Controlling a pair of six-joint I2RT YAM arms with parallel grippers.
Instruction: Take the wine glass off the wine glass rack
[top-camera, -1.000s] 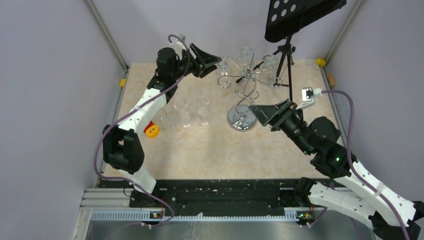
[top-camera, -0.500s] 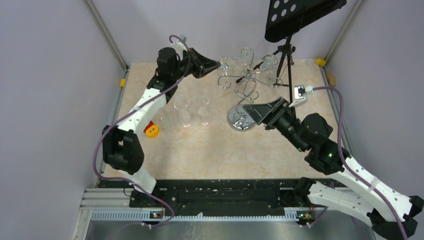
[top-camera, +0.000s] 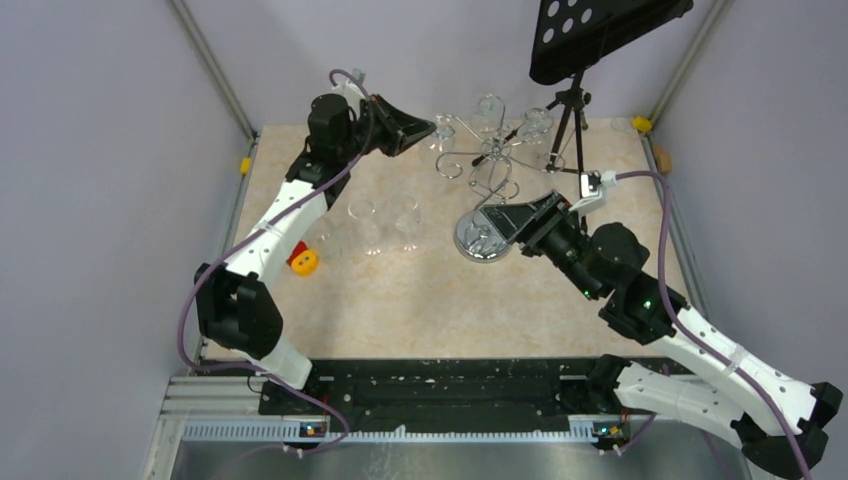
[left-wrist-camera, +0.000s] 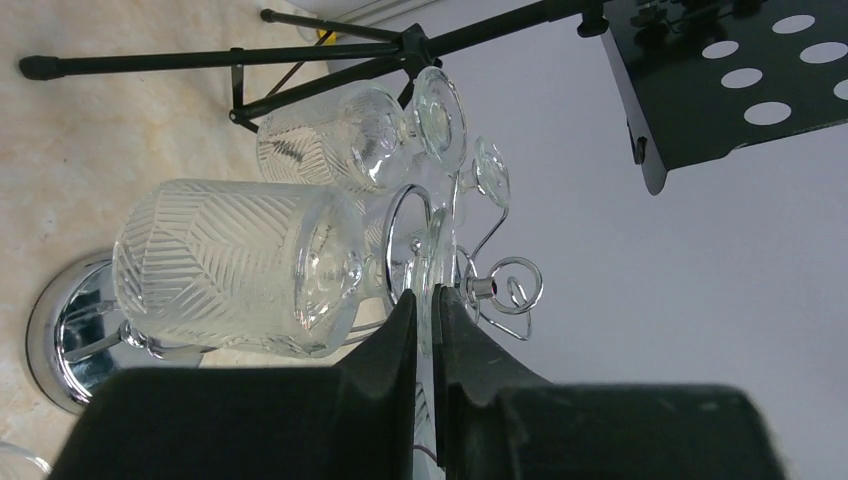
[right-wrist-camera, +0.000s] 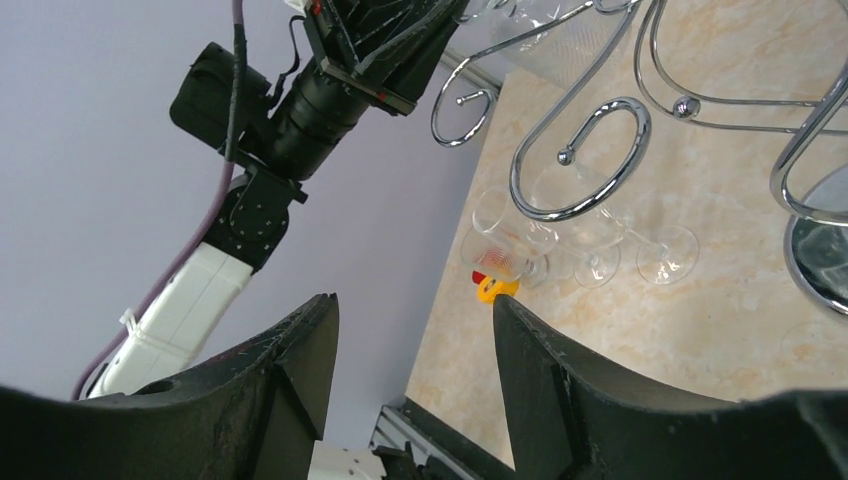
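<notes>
Surface: pale marbled tabletop (top-camera: 420, 300), boxed in by plain lilac-grey walls, with metal posts in the far corners. A black music stand (top-camera: 600, 35) on a tripod sits far right. Empty glasses (top-camera: 405, 222) stand upright left of centre. A small yellow-and-red object (top-camera: 303, 261) lies near the left edge.

Left claw (left-wrist-camera: 427, 300): I see it at the far side, at the left of the wine glass rack (top-camera: 490, 160). The fingers are pressed almost together, pinching the thin rim of the foot of the wine glass (left-wrist-camera: 240, 265).

Right claw (right-wrist-camera: 415, 330): spread wide, nothing between the fingers. It is high above the tabletop, just right of the rack's round chrome base (top-camera: 478, 238). It doesn't touch the table.

Wine glass: on the rack's far-left arm, well above the tabletop. The foot is up in the wire curl and the ribbed bowl hangs mouth down toward the table, so its long axis runs roughly vertical. A second ribbed glass (left-wrist-camera: 340, 145) hangs beside it the same way.
</notes>
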